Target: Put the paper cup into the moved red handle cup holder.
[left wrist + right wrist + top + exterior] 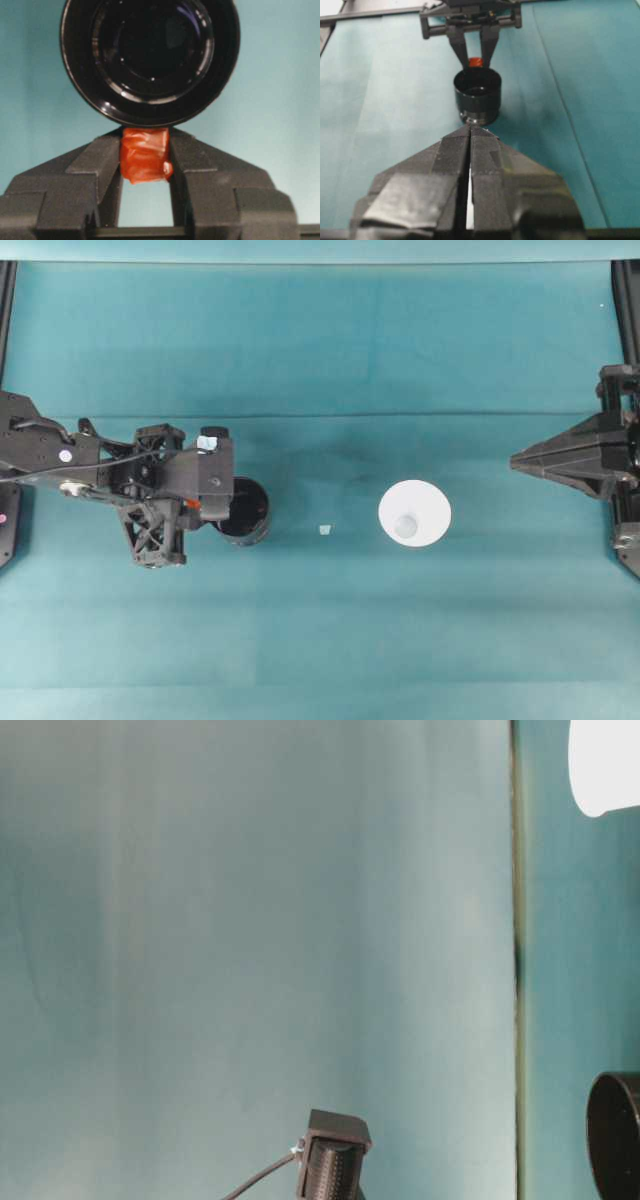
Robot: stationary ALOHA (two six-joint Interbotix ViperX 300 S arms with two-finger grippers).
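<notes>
The red handle cup holder (pixel 247 512) is a glossy black cylinder standing left of the table's centre. Its orange-red handle tab (pixel 145 156) sits between the fingers of my left gripper (pixel 145 147), which is shut on it. The overhead view shows that gripper (pixel 213 507) pressed against the holder's left side. The paper cup (pixel 414 513) stands upright and alone, right of centre and well apart from the holder. My right gripper (pixel 514 462) hangs shut at the right edge, holding nothing. The right wrist view looks past its closed tips (pixel 471 128) to the holder (pixel 478 95) and the left gripper (pixel 476 57).
A tiny pale scrap (pixel 325 530) lies on the teal cloth between holder and cup. In the table-level view the paper cup (pixel 605 765) and the holder (pixel 615 1135) stand on the table top. Dark frame rails run along both side edges.
</notes>
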